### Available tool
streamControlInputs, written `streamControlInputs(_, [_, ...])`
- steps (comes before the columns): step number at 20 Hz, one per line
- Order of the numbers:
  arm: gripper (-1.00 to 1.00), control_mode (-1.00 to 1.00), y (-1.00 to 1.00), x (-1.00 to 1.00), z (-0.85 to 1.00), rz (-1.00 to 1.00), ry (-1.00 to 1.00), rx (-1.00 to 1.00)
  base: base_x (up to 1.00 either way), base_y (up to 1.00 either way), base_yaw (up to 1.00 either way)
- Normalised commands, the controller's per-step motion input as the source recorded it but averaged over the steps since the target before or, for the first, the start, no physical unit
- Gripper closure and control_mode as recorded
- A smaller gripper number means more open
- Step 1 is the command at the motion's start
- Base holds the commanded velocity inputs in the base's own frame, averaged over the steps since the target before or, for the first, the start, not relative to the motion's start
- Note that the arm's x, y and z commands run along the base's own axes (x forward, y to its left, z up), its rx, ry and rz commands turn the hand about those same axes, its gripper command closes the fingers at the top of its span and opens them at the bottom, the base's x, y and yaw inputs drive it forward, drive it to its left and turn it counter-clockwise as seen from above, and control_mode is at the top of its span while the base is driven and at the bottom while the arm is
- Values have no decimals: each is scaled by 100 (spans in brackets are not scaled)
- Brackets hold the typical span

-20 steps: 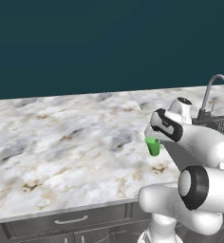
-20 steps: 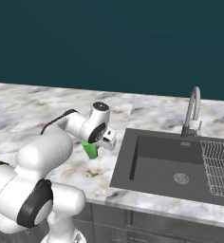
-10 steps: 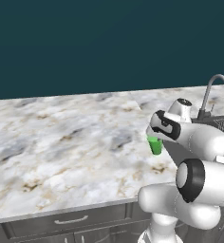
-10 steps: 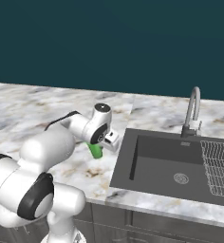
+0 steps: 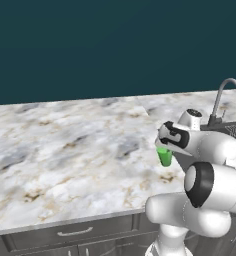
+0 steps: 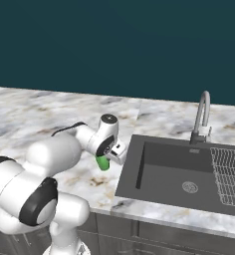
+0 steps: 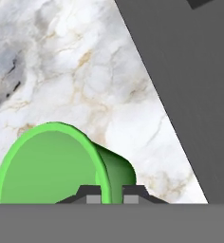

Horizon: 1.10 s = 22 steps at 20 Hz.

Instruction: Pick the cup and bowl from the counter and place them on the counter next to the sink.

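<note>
The bright green cup point(image 5: 165, 156) hangs just above the marble counter point(image 5: 75, 150), with my gripper point(image 5: 166, 148) shut on its rim. From the right base the cup point(image 6: 103, 162) sits under the hand, a short way left of the sink point(image 6: 184, 174) edge. Through the hand camera, the cup point(image 7: 57, 163) shows its open mouth, and the two fingertips point(image 7: 92, 197) pinch its rim wall, one inside and one outside, at the gripper point(image 7: 111, 195). Marble counter point(image 7: 104, 85) lies beneath, with the dark sink rim point(image 7: 190, 80) to the right. The bowl is out of view.
A curved silver faucet point(image 6: 201, 117) stands behind the basin, and a wire rack point(image 6: 229, 174) lies in its right part. Grey drawers point(image 5: 70, 235) run below the counter edge. A teal wall point(image 5: 115, 45) backs the counter.
The hand has carried the cup a little to the right, closer to the sink edge, and slightly lower. The grip has stayed shut.
</note>
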Motion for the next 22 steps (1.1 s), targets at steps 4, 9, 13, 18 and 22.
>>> streamControlInputs(4, [100, -100, 0, 0, -28, -5, 0, 0, 0, 0, 0])
streamControlInputs(9, [100, -100, 0, 0, -20, -5, 0, 0, 0, 0, 0])
streamControlInputs(13, [100, -100, -2, 0, -24, -6, 0, 0, 0, 0, 0])
streamControlInputs(18, [100, -100, -4, 0, -25, -7, 0, 0, 0, 0, 0])
streamControlInputs(22, [100, -100, -2, 0, -9, -5, 0, 0, 0, 0, 0])
